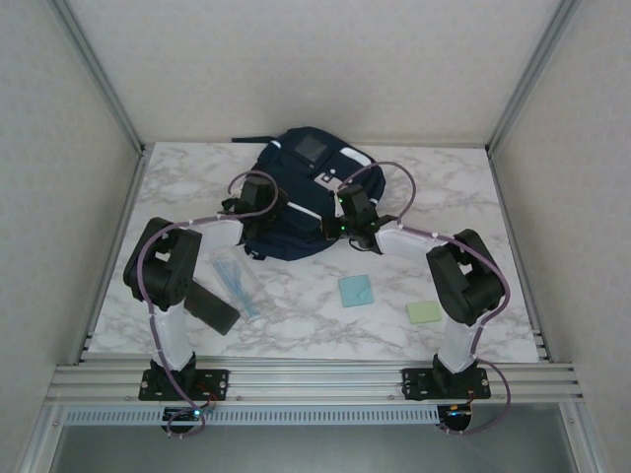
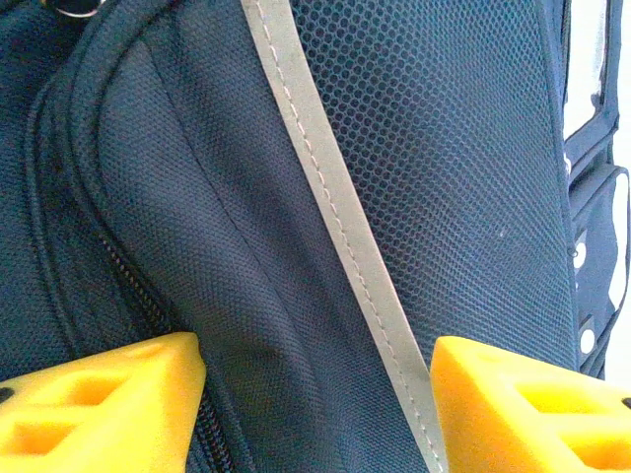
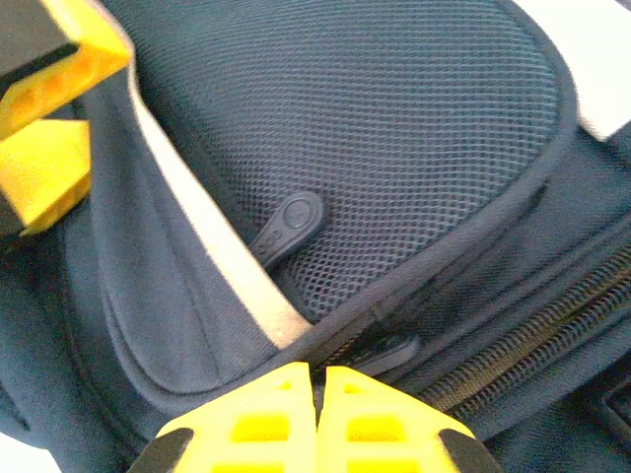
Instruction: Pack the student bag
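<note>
The navy student bag [image 1: 296, 187] lies face up at the middle of the marble table's [image 1: 463, 197] far edge. Its long axis runs from far to near, with the grey patch [image 1: 309, 149] end pointing at the far edge. The left gripper [image 2: 315, 384] sits against the fabric, fingers spread and released either side of a reflective stripe [image 2: 340, 232]. The right gripper [image 3: 317, 394] is clenched tip to tip, just beside a zipper pull [image 3: 389, 351].

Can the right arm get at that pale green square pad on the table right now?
Probably yes: the pale green square pad lies alone on the marble table by that arm's base, though the right gripper is shut against the navy fabric backpack.
</note>
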Controlling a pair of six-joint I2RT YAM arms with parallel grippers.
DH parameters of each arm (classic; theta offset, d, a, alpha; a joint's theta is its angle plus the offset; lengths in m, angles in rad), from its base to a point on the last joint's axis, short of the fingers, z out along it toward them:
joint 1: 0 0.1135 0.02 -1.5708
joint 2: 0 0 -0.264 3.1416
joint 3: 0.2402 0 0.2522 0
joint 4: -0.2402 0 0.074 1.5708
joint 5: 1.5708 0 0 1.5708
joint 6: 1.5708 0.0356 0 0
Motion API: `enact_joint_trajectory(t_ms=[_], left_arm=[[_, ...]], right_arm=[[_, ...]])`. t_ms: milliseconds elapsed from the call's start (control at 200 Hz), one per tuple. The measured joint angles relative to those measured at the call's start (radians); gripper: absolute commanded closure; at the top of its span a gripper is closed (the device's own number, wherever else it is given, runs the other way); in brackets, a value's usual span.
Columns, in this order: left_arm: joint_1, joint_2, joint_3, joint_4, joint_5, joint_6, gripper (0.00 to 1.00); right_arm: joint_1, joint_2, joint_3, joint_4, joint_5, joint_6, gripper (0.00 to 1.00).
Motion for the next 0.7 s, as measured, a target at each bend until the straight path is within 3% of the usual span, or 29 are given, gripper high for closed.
enact_joint_trajectory(t_ms=[350, 701], left_arm=[[0.000, 0.015, 0.009, 0.024, -0.007, -0.002, 0.40], [0.010, 0.025, 0.003, 0.066, -0.035, 0.003, 0.39]], right_arm=[[0.031, 0.076, 0.024, 0.064, 0.001, -0.022, 1.00], [0.134, 0.069, -0.038, 0.183, 0.116, -0.041, 1.00]])
